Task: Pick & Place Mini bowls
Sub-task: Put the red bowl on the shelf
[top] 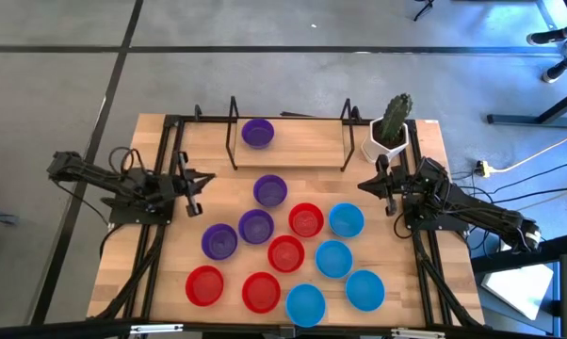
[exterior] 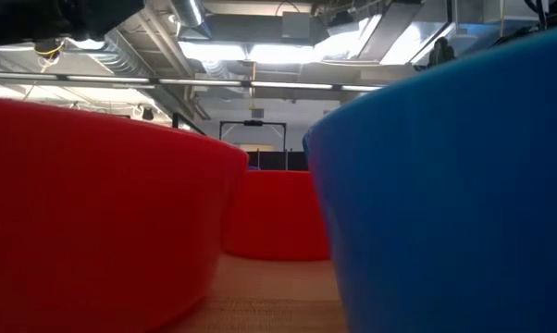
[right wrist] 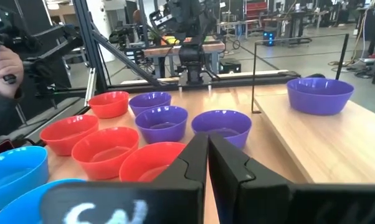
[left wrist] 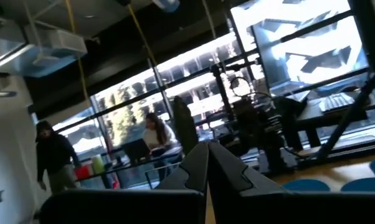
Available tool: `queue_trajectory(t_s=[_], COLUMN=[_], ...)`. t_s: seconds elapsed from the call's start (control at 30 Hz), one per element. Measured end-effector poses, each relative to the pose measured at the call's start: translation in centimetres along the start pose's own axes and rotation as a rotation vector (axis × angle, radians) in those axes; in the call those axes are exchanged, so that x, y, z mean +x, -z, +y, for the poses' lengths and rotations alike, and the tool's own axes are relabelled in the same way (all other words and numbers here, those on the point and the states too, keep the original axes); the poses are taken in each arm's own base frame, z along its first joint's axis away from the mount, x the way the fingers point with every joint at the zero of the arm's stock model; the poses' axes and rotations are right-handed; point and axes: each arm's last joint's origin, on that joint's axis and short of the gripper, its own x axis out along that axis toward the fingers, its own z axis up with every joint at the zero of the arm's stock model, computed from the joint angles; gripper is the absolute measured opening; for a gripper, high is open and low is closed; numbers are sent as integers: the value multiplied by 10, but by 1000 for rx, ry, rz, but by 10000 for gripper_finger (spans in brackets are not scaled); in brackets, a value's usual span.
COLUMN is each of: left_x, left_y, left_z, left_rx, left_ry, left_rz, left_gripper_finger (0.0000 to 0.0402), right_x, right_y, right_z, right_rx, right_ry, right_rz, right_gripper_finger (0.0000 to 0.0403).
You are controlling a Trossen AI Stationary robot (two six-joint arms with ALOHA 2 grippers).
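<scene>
About a dozen mini bowls stand upright on their bases on the wooden table. Three purple ones [top: 256, 226] sit toward the middle, several red ones [top: 285, 253] and several light blue ones [top: 333, 258] nearer the front. One more purple bowl [top: 257, 133] [right wrist: 319, 94] rests on a raised wooden platform at the far edge. My left gripper [top: 197, 191] [left wrist: 206, 168] hovers shut at the table's left side, and my right gripper [top: 382, 193] [right wrist: 207, 162] hovers shut at the right side. Both point across the table above the bowls and touch nothing. The low view is filled by a red bowl [exterior: 103, 222] and a blue bowl [exterior: 454, 185].
A white pot with a green cactus [top: 390, 132] stands at the far right corner, close behind my right gripper. Black wire uprights [top: 232, 132] flank the platform. Bare wood lies between platform and cluster. A person's hand [right wrist: 4, 65] shows beyond the table; people [left wrist: 50, 155] stand in the room.
</scene>
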Motion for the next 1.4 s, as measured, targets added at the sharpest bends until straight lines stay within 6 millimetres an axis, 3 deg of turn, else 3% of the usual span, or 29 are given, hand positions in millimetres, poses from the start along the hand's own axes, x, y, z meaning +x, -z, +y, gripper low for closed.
queue_trajectory(t_s=[0.3, 0.73, 1.0, 1.27, 1.4], left_x=[-14, -16, -16, -16, -16], left_y=[-4, 2, 2, 1, 1], left_z=[3, 3, 3, 4, 4], left_rx=[-22, 28, 25, 55, 35], left_ry=[-1, -77, -79, -80, -80], left_rz=[3, 112, 108, 106, 105], left_gripper_finger=[2, 2, 9, 2, 7], right_x=[0, 0, 0, 5, 10], right_y=[2, 3, 2, -14, -33], right_z=[0, 0, -4, 13, 24], right_rx=[25, 54, 93, 85, 56], right_ry=[-4, -1, 127, -58, -121], right_rz=[20, 26, 8, -118, -115], right_gripper_finger=[16, 16, 16, 8, 5])
